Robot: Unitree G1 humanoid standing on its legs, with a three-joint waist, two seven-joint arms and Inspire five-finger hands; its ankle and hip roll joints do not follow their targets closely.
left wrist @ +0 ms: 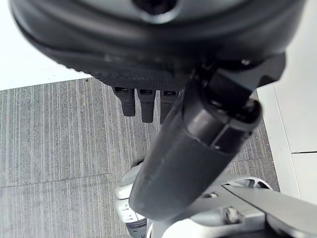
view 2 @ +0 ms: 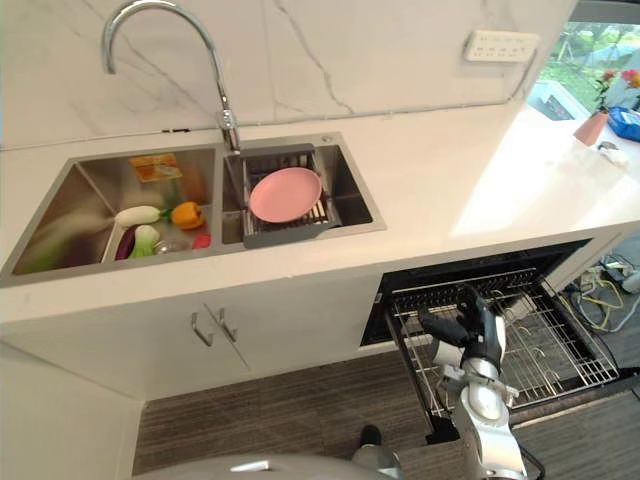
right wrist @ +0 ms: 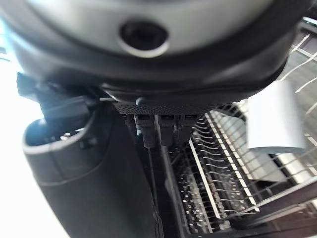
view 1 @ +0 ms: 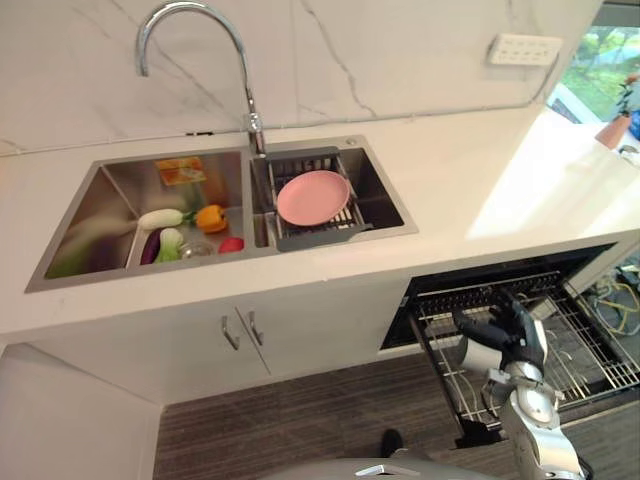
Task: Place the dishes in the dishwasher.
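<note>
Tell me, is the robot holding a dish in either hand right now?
No, nothing is held. The right hand hangs open over the pulled-out dishwasher rack, and the left hand is open above the floor. The pink plate sits in the sink rack.

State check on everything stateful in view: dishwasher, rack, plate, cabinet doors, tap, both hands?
dishwasher: open
dishwasher rack: pulled out, a white cup on it
pink plate: lying in the drainer basket in the right sink basin, not yet loaded
cabinet doors: closed
tap: no water visible
right hand: over the rack, holding nothing
left hand: fingers straight, holding nothing, over the floor
</note>
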